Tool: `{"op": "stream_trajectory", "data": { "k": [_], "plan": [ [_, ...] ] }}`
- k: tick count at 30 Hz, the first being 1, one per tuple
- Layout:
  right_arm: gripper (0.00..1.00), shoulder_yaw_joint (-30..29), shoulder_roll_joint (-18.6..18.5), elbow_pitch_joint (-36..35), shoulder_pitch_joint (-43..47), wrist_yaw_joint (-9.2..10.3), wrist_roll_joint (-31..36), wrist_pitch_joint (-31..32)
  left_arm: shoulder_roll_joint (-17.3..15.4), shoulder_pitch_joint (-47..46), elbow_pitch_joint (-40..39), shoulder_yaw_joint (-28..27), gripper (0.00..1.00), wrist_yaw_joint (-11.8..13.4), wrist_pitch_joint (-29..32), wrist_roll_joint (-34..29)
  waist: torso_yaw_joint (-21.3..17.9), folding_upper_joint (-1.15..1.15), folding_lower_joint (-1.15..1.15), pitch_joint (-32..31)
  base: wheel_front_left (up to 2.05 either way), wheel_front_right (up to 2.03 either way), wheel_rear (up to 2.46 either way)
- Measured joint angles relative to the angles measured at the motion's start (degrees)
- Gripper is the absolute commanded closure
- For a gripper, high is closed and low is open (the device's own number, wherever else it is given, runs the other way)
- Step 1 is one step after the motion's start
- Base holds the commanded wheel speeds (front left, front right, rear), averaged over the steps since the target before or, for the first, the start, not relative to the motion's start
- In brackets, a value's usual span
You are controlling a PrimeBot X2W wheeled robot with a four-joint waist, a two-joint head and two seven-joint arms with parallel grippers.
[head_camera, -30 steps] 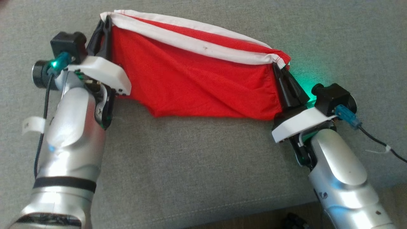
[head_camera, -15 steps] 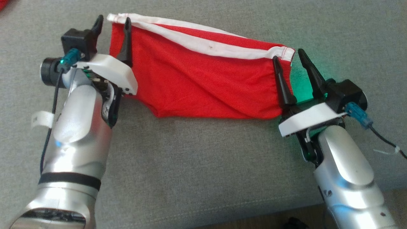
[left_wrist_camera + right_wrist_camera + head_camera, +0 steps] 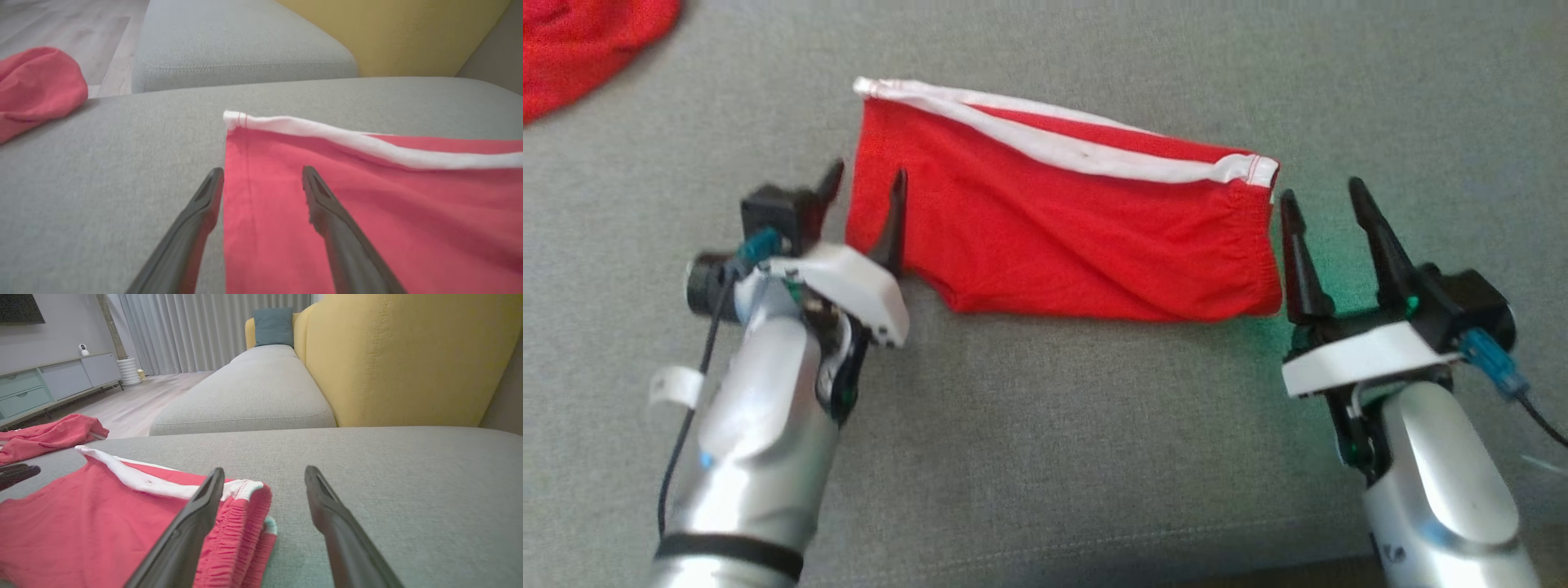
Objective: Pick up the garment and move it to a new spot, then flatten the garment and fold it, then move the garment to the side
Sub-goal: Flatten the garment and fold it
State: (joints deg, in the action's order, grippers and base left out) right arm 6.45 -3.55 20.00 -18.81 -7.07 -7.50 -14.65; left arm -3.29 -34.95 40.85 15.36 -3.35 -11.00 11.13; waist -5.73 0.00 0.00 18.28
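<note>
Head view confirms we have just released the garment [image 3: 1062, 229], which lies folded on the cushion [image 3: 1045, 449] between left gripper [image 3: 868, 173] and right gripper [image 3: 1321, 189], both with fingers spread, so we judge moving it aside remains.

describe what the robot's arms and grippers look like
Each arm is a glossy silver shell ending in a white wrist plate. The left gripper and right gripper each have two long, dark, tapered fingers. Beside each sits a black camera block with a teal plug and thin black cable. The left forearm carries a black band and a white tag.
</note>
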Motion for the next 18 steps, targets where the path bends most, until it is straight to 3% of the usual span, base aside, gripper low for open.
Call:
{"op": "stream_trajectory", "data": {
  "k": [14,18],
  "plan": [
    [0.0,-0.3,0.3,-5.8,3.3,0.0,0.0,0.0,-2.0,5.6,-3.2,-1.7,0.0,3.9,12.2,3.3,-2.1,0.0,0.0,-2.6,0.0,0.0,0.0],
    [0.0,-0.3,0.3,-6.4,3.7,0.0,0.0,0.0,-2.2,5.7,-3.5,-2.4,0.0,3.9,14.6,4.4,-2.9,0.0,0.0,-2.1,0.0,0.0,0.0]
  ]
}}
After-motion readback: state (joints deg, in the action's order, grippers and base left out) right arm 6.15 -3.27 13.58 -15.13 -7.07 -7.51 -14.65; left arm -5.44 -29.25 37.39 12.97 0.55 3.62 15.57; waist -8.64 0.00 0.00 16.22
